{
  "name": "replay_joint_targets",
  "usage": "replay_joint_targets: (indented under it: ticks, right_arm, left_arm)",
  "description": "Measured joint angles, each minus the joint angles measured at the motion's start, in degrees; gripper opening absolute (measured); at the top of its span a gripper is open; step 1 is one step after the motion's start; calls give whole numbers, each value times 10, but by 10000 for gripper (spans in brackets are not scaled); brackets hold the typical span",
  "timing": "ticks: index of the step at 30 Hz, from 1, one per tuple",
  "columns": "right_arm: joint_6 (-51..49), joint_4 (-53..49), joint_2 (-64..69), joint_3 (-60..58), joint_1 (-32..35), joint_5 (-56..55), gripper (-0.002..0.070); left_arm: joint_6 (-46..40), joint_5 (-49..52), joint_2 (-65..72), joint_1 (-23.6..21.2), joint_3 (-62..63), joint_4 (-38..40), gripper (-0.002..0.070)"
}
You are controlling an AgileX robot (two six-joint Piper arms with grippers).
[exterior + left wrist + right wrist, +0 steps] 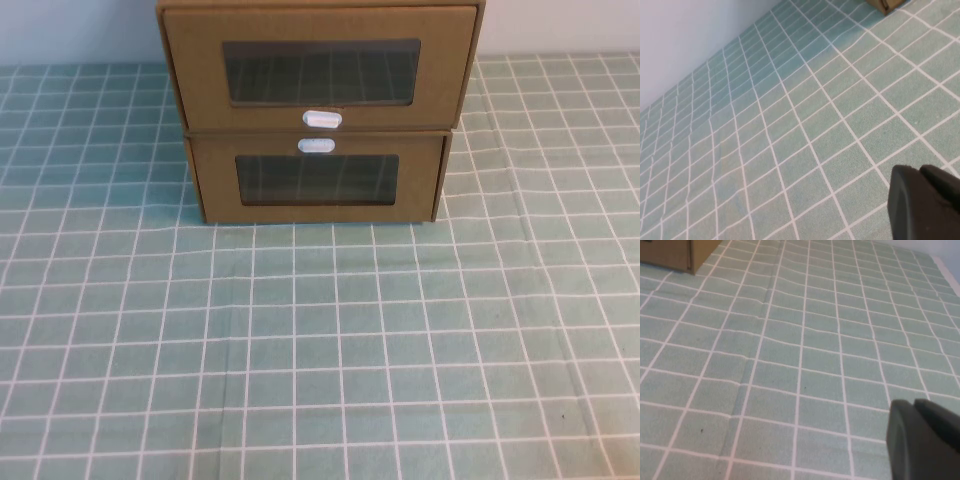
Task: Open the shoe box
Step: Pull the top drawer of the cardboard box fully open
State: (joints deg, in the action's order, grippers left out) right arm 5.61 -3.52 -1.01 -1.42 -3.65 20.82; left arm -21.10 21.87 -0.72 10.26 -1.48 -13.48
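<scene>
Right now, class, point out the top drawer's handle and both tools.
top drawer's handle [322, 119]: high view, its middle.
left tool [921, 200]: left wrist view, between its tips, over cloth [790, 125].
right tool [916, 440]: right wrist view, between its tips, over cloth.

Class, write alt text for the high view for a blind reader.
Two closed, windowed brown shoe boxes, upper box on lower box, stand at the far side of a green checked tablecloth. The left hand and right hand are outside this view, above the same tablecloth.
</scene>
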Motion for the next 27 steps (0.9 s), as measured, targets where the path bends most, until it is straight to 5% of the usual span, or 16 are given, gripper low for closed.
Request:
replay_joint_targets:
  ticks: [17,27]
  right_arm:
    - [0,0,0,0,0,0,-13]
    - [0,0,0,0,0,0,-13]
  left_arm:
    - [0,-2,0,0,0,3,-5]
    - [114,-6,0,0,0,101,-5]
